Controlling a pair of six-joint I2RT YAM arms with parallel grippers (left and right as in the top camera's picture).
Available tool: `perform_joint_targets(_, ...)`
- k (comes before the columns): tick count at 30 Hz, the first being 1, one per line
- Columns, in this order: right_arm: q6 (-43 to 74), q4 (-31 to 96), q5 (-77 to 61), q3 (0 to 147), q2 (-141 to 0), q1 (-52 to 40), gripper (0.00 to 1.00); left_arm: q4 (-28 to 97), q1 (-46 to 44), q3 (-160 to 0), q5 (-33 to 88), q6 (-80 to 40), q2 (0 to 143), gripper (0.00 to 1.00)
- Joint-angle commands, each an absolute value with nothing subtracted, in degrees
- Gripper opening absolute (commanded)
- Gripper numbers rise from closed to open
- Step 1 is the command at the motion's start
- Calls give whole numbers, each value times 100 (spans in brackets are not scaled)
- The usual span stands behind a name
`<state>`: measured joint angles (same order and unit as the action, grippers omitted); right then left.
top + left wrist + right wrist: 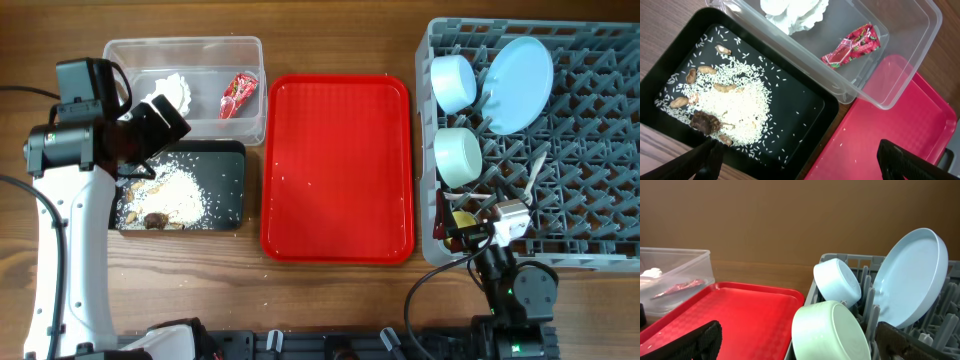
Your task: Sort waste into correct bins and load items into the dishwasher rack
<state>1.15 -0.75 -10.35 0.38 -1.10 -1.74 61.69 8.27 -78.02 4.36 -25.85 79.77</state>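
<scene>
The clear tub (185,60) holds crumpled white tissue (792,12) and a red wrapper (852,45). Beside it, the black tray (800,112) carries rice, peanuts and brown scraps (725,107). My left gripper (805,160) hangs open and empty above the black tray's edge, next to the clear tub. The grey dishwasher rack (580,200) holds a light blue plate (912,275), a pale blue bowl (837,282), a mint bowl (827,332), a yellow cup (463,220) and a white utensil (535,172). My right gripper (805,342) is open and holds nothing, at the rack's front left corner, just short of the mint bowl.
A flat red serving tray (337,170) lies between the bins and the rack, with only a few rice grains on it. The left arm (65,200) runs along the table's left side. Bare wooden table (250,300) shows in front.
</scene>
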Motion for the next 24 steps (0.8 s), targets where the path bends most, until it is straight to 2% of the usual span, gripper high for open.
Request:
perform_joint_targets(1,3,-82,-956,30,-27,-207,100,6145,847,-7789,296,-2486,7369,100)
perform_joint_targets(5,3,-84,-956,30,-27,-207,100,5474,652,-7345,373,-2333,6628,100)
perform_joint_targets(11,3,-82,-956,30,-27,-209,100,3422,290,-5614,1275,-1188,4928,100)
perform_joint_targets(19,3,-82,-956,30,-27,-209,100,285,248,-2464,1776,-1260,2519,100)
perform_joint_targets(24,3,-84,-956,30,-27,-207,100,-458,104,-1090,1520,-1260,1354,100)
